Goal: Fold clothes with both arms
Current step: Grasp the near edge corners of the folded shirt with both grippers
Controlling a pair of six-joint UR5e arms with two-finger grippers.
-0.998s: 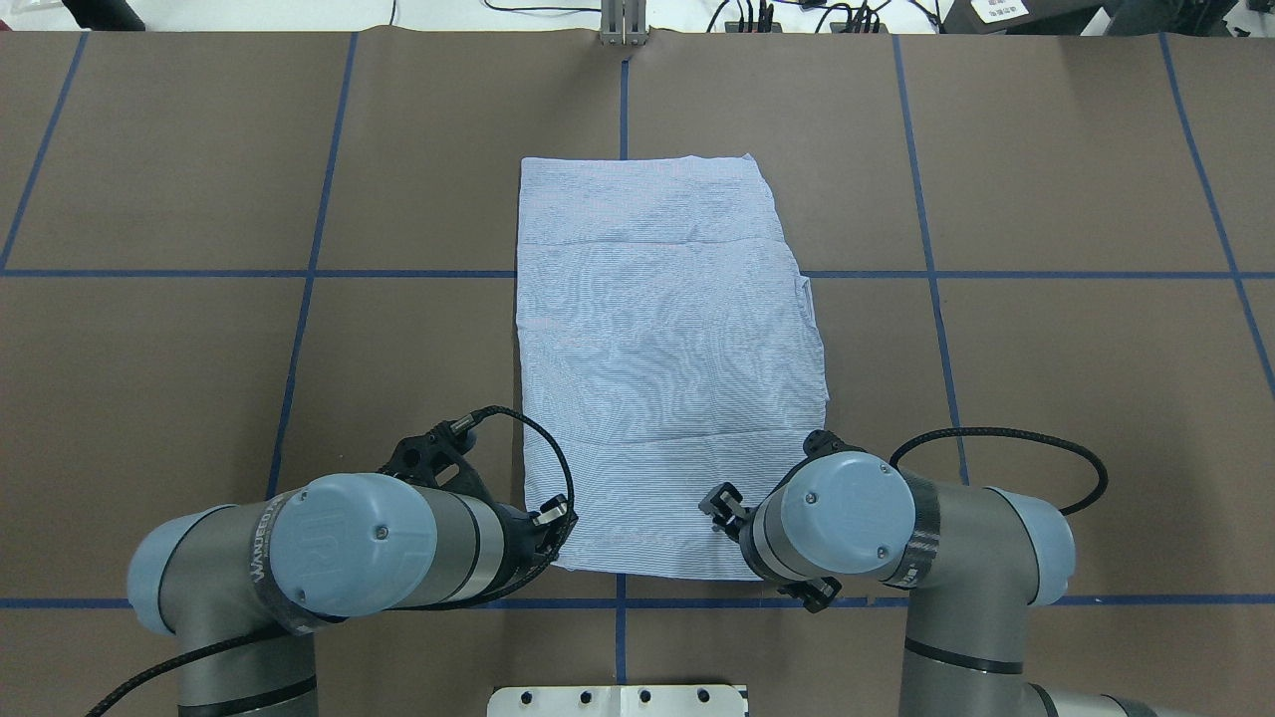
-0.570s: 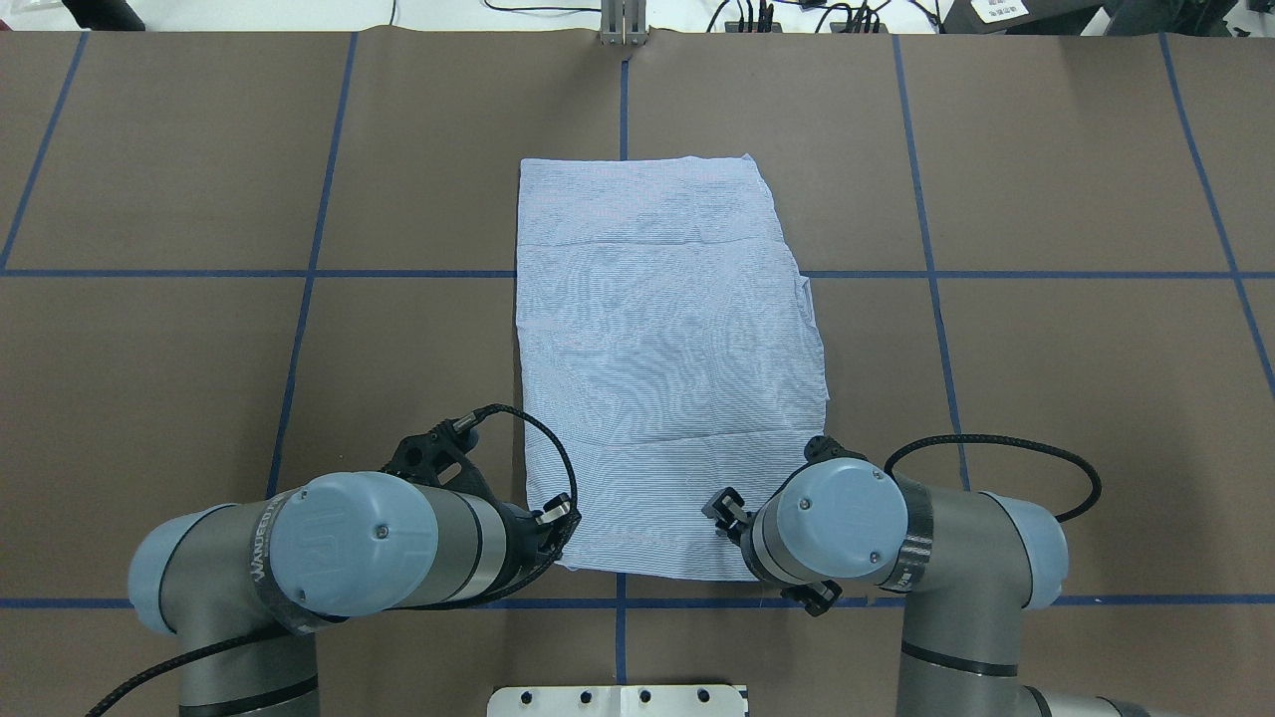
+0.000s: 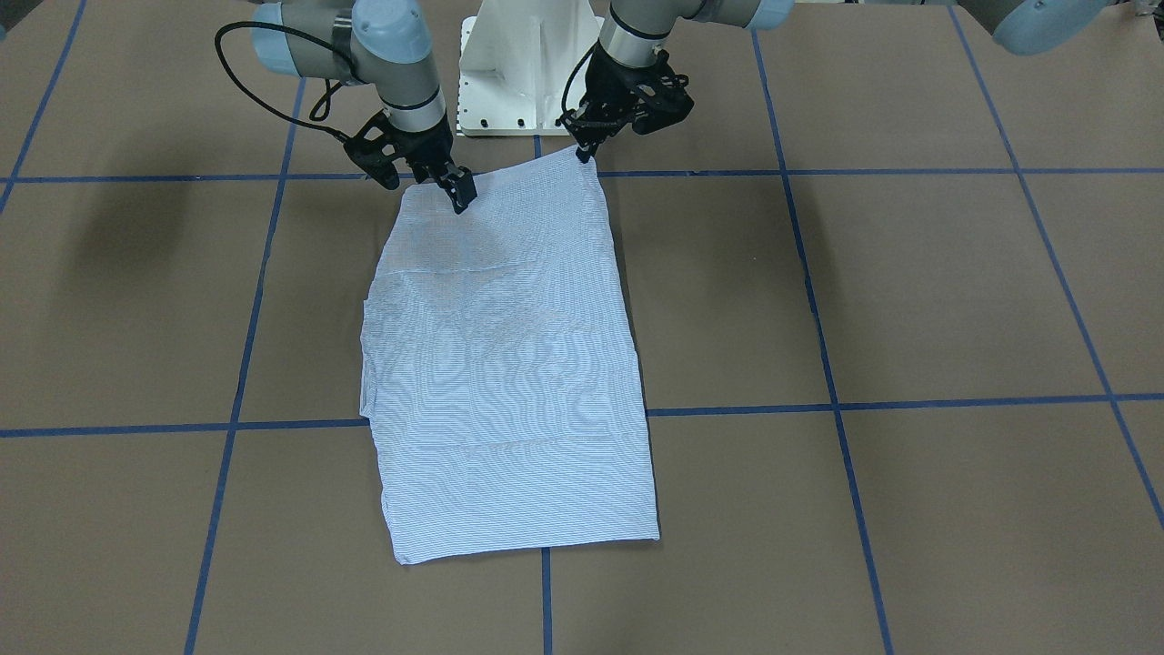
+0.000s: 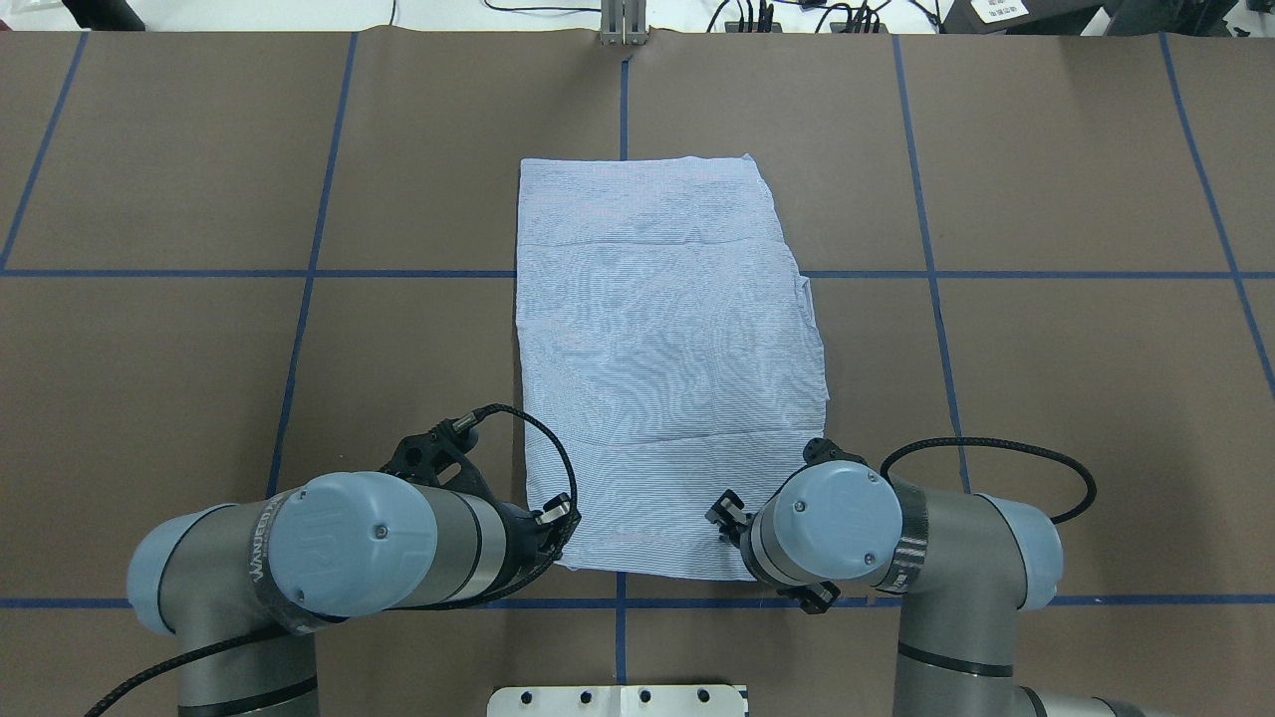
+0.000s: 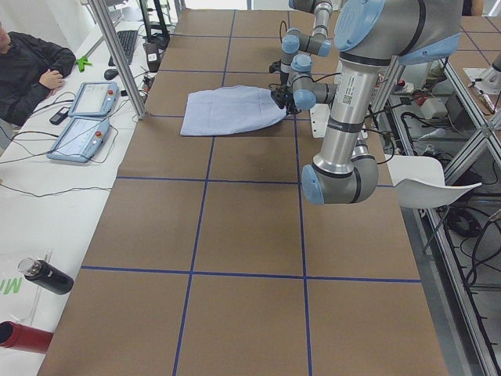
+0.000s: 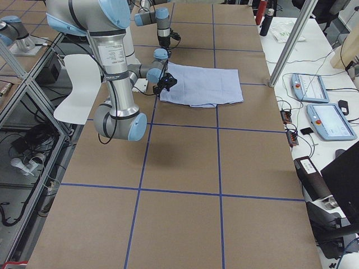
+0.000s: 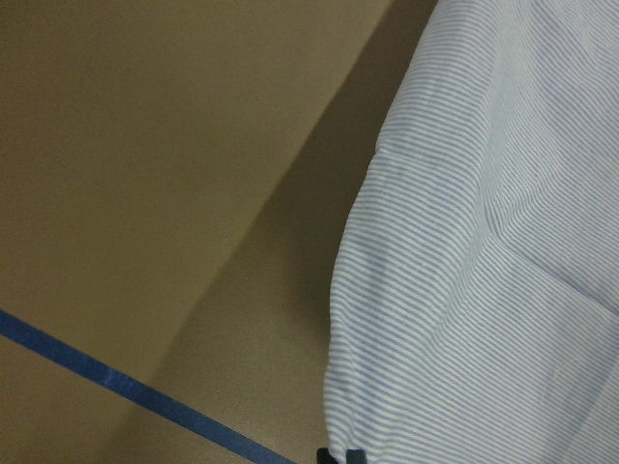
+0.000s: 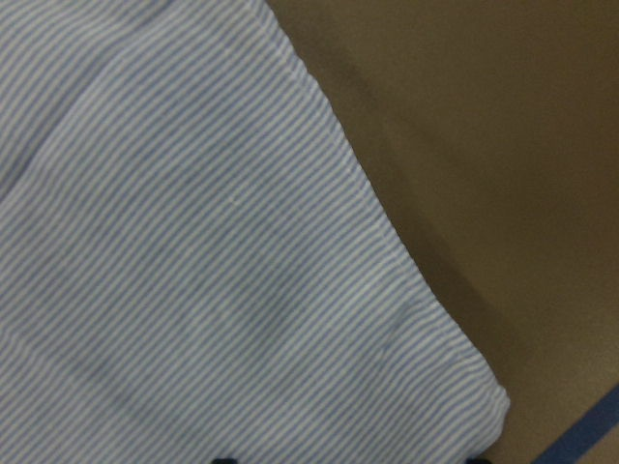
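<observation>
The clothes are one light blue striped shirt, folded into a long rectangle and lying flat mid-table. My left gripper is shut on the near left corner of the shirt and holds it a little off the table. The left wrist view shows its tips together at the cloth's edge. My right gripper is low over the near right corner. In the right wrist view its tips stand wide apart at the bottom edge, open over the striped cloth.
Blue tape lines grid the brown table. The white pedestal base stands behind the near edge. A metal post rises at the far edge. A seated person, teach pendants and bottles are at a side bench.
The right arm has shifted slightly inward, its gripper moving a little nearer the shirt's near edge. The left arm and the shirt have not moved.
</observation>
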